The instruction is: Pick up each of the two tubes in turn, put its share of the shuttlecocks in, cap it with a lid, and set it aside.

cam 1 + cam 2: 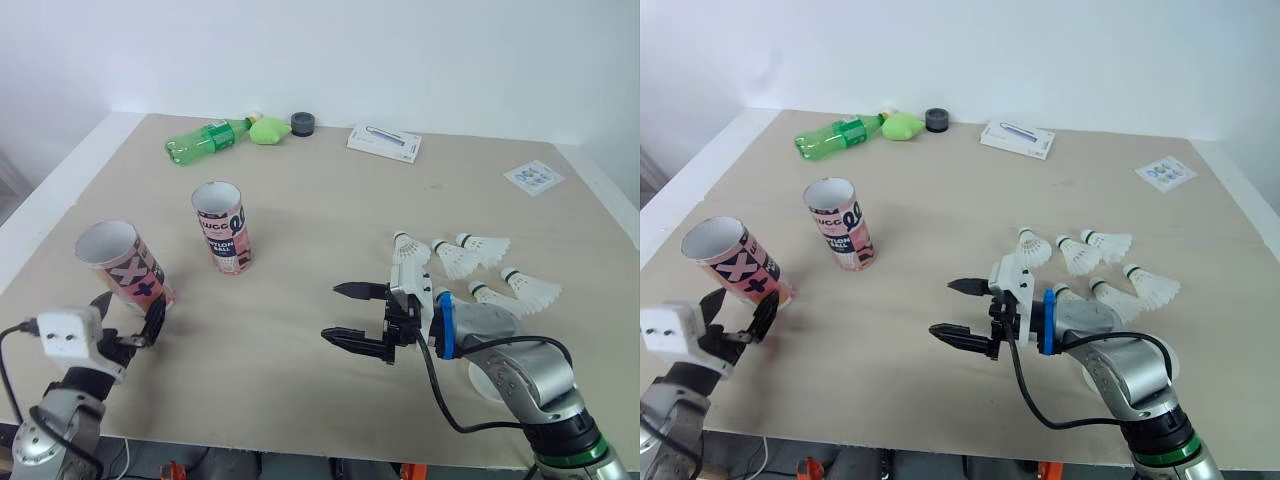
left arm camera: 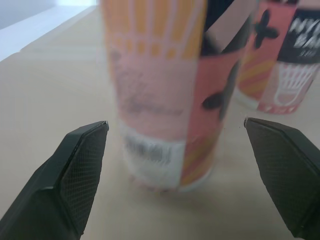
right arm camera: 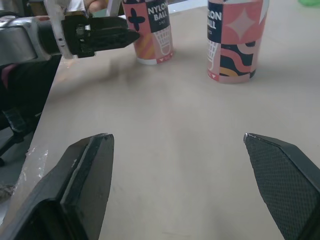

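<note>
Two open pink-patterned tubes stand upright on the table. The nearer tube (image 1: pixel 122 265) is at the front left and the second tube (image 1: pixel 225 228) is further in. My left gripper (image 1: pixel 128 310) is open at the nearer tube's base; in the left wrist view that tube (image 2: pixel 165 100) stands just ahead between the spread fingers (image 2: pixel 82 170), untouched. My right gripper (image 1: pixel 345 312) hovers open and empty over the middle of the table. Several white shuttlecocks (image 1: pixel 470 265) lie behind it on the right. A white round disc (image 1: pixel 488 382) is partly hidden under my right forearm.
Along the far edge lie a green bottle (image 1: pixel 205 140), a green lump (image 1: pixel 268 130), a dark grey ring (image 1: pixel 303 124) and a white box (image 1: pixel 384 142). A printed card (image 1: pixel 533 177) lies far right. Bare tabletop (image 1: pixel 300 270) separates the tubes from the right gripper.
</note>
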`<state>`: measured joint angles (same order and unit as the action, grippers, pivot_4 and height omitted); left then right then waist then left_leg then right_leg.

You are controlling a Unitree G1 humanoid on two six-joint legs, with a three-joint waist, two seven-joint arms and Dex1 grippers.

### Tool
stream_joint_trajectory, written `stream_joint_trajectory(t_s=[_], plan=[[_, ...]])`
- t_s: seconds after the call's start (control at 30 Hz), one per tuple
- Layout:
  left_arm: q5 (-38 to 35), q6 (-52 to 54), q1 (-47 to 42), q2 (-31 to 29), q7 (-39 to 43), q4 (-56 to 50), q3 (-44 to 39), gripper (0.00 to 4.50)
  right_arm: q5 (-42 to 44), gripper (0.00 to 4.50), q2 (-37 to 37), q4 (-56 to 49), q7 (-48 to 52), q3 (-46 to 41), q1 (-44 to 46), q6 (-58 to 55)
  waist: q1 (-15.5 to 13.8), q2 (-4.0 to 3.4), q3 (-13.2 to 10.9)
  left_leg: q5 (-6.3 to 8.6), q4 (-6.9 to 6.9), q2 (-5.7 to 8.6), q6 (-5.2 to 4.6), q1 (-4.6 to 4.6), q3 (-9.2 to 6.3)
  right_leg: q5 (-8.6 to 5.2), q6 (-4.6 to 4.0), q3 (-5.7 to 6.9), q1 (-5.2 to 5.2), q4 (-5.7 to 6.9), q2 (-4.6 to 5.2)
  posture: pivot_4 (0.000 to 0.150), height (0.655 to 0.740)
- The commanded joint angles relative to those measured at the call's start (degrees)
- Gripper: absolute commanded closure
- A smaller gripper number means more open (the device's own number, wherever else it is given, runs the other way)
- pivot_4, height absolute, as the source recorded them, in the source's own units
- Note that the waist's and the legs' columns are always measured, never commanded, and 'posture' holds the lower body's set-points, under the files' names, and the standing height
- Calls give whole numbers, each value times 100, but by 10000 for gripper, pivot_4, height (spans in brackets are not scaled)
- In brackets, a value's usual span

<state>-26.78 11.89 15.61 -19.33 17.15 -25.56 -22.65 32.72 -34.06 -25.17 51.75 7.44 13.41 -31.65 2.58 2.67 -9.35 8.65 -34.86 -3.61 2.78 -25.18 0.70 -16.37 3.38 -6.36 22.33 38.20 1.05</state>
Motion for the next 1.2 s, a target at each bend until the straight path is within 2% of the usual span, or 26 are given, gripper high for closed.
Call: stream_joint_trajectory(t_s=[0.03,0.5,0.53,0.6,0.67,0.97,1.2], plan=[[-18,48,-277,-139,-11,120,-134,0,162,523,-8,-289,-107,-251,-32,-25,0,1,0,-1,-1,0,0,0,0,1,3,0,0,0,0,1500,7294],[144,12,-1036,-196,31,708,52,0,176,523,-39,-347,-285,-356,-134,-39,0,1,0,-1,1,0,1,-1,1,15,15,0,-1,1,0,1500,7294],[148,16,-1045,-187,33,713,47,5420,180,0,-45,-342,-286,-361,-135,-44,0,0,0,-1,1,0,1,-1,1,16,15,-1,0,1,0,1500,7294],[173,8,-1021,-182,43,701,38,11854,187,0,-53,-338,-290,-371,-141,-47,3,0,0,-1,1,0,1,-1,1,18,18,-1,-1,1,0,1500,7294],[206,-22,-975,-178,59,669,38,15527,204,0,-62,-341,-290,-386,-153,-53,1,0,0,-1,1,0,1,-1,1,18,19,-1,-1,1,0,1500,7294],[305,-120,-541,-346,378,164,82,15527,357,0,-137,-328,-210,-499,-148,-100,2,0,0,-1,1,0,1,-1,1,12,8,-1,-1,1,1,1500,7294],[341,-70,-617,-255,324,233,159,15527,387,0,-155,-349,-206,-472,-161,-107,1,0,0,-1,1,0,1,-1,2,6,-1,-1,-1,0,1,1500,7294]])
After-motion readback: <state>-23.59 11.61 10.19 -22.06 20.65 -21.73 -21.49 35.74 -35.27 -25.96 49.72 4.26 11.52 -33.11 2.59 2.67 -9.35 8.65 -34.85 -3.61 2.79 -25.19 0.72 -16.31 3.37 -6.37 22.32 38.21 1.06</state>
